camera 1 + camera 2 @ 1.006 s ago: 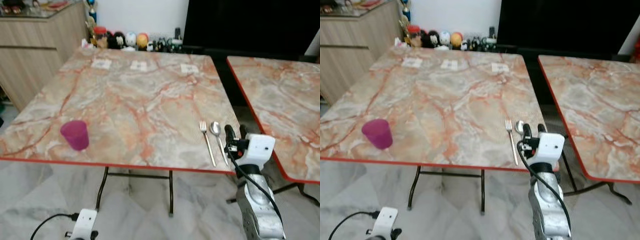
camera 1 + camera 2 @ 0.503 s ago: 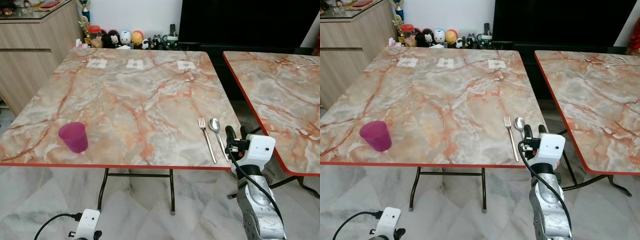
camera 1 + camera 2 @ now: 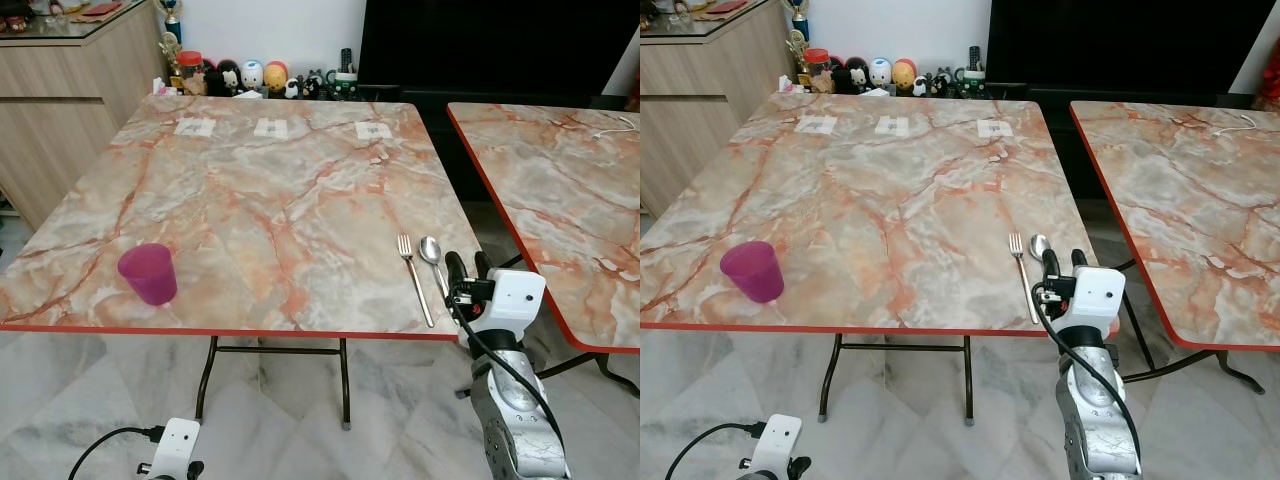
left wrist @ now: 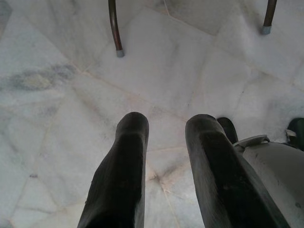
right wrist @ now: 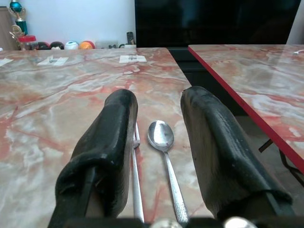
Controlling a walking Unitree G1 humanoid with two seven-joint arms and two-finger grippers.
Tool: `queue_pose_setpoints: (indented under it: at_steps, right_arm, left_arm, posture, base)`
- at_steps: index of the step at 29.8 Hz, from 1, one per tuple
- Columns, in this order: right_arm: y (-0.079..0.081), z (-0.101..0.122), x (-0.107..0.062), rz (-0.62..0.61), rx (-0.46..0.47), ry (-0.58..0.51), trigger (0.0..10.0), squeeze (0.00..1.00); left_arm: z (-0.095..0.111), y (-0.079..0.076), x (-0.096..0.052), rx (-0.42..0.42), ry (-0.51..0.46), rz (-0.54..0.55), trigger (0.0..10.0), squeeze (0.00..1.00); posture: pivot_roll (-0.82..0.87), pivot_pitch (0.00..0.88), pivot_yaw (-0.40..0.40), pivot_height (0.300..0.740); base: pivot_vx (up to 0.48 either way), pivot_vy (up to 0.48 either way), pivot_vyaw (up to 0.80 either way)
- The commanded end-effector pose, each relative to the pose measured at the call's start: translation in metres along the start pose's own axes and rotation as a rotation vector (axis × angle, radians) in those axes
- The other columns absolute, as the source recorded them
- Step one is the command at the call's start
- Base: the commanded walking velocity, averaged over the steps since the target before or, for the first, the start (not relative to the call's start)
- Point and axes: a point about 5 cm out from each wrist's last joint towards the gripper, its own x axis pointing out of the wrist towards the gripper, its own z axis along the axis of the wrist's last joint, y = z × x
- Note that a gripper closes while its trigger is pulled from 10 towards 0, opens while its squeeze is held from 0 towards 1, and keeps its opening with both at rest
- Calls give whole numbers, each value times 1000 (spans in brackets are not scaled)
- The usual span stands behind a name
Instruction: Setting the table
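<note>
Two marble-patterned surfaces with red edges are seen side by side, and the nearer, larger surface [image 3: 270,190] is taken here as the landmark. Below its near edge, toward its left end, the left claw [image 4: 164,128] is held low over the pale marble floor [image 4: 61,95], with its two black fingers apart and nothing between them; two dark legs of the surface are seen beyond it. On the surface, close to the near edge at the left side, a purple cup [image 3: 148,273] is stood upright. Along the far edge three small white paper cards [image 3: 275,128] are laid in a row, and past that edge a line of small figurines and jars [image 3: 250,78] is set against the wall, with a wooden cabinet [image 3: 70,70] off the far left corner. Near the right side of the surface, by its near edge, a fork [image 3: 414,279] and a spoon [image 3: 432,262] are laid parallel and just beside each other, the fork to the left, handles toward the robot. At the near right corner of the surface the right claw [image 3: 464,266] is held a little above the top, its fingers [image 5: 107,142] spread apart and clamped on nothing; in the right wrist view the spoon is seen between them and the fork runs along the inside of one finger. To the right of the landmark, across a narrow gap, the second surface [image 3: 560,190] is placed.
</note>
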Motion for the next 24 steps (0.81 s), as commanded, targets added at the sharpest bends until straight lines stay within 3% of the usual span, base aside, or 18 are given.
queue_pose_setpoints:
  at_steps: [1,12,18,24]
  right_arm:
    - [-4,-4,-2,-10,-6,21,10000,0]
    - [-7,-9,-4,-18,-13,41,10000,0]
    - [-9,-3,8,-13,-24,26,10000,0]
    - [-7,0,10,-3,-25,15,10000,0]
  left_arm:
    - [-3,-1,-1,1,9,-5,10000,0]
    - [-3,-2,0,4,10,-7,10000,0]
    - [-2,-1,-1,0,1,2,10000,0]
    - [-2,0,0,-7,2,-2,10000,0]
  posture:
    - [58,0,-24,740]
    - [54,0,-23,740]
    - [57,0,-23,740]
    - [61,0,-24,740]
  base:
    - [0,0,0]
    - [0,0,0]
    - [0,0,0]
    - [309,0,0]
